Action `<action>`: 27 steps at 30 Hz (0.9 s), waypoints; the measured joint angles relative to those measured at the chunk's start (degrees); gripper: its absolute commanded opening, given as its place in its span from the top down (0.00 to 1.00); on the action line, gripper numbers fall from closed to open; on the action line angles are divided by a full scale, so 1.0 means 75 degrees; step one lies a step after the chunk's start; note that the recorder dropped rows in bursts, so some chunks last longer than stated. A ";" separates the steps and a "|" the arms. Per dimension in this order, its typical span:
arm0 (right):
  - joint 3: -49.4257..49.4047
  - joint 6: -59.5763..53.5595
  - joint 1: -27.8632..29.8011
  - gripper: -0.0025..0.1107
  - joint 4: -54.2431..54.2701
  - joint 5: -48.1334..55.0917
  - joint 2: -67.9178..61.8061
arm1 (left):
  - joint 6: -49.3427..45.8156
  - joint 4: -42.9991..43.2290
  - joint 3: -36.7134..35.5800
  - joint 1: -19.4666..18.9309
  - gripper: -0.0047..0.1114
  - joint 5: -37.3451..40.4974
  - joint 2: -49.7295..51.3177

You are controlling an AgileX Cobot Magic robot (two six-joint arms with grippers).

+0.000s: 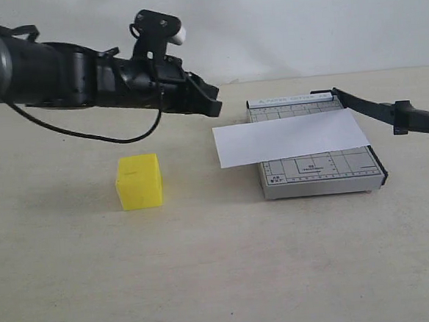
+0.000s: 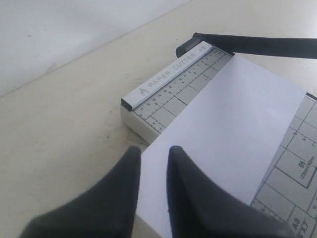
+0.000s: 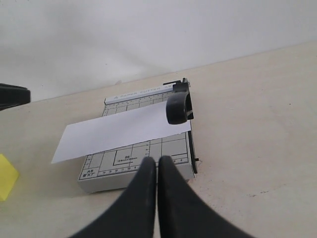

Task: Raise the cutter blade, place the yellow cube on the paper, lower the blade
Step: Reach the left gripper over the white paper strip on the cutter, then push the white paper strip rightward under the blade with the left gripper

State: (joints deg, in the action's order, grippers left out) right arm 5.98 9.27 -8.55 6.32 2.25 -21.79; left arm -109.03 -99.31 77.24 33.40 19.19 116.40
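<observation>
The yellow cube point(image 1: 138, 181) sits on the table left of the grey trimmer base point(image 1: 326, 174); only its corner point(image 3: 5, 183) shows in the right wrist view. The white paper point(image 1: 290, 137) lies across the base and overhangs its left side. The cutter blade point(image 1: 376, 108) stands raised from its hinge, handle end point(image 1: 421, 121) out to the right and up in the air point(image 3: 177, 106). My left gripper point(image 1: 216, 102) hovers just left of the paper, slightly open and empty point(image 2: 152, 148). My right gripper point(image 3: 157, 159) is shut and empty, in front of the base.
The beige table point(image 1: 223, 278) runs back to a white wall point(image 1: 300, 22). The left arm's black body point(image 1: 54, 73) and its cable point(image 1: 87, 133) hang over the table behind the cube.
</observation>
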 measured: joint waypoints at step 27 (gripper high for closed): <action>0.0000 0.0441 0.0000 0.97 0.0000 -0.0112 0.0000 | -0.0210 0.0000 0.2806 0.1061 0.78 -0.0047 0.2947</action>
State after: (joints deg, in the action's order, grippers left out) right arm 5.98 12.57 -8.55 6.32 1.41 -21.79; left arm -110.61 -99.31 98.29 41.35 18.84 138.50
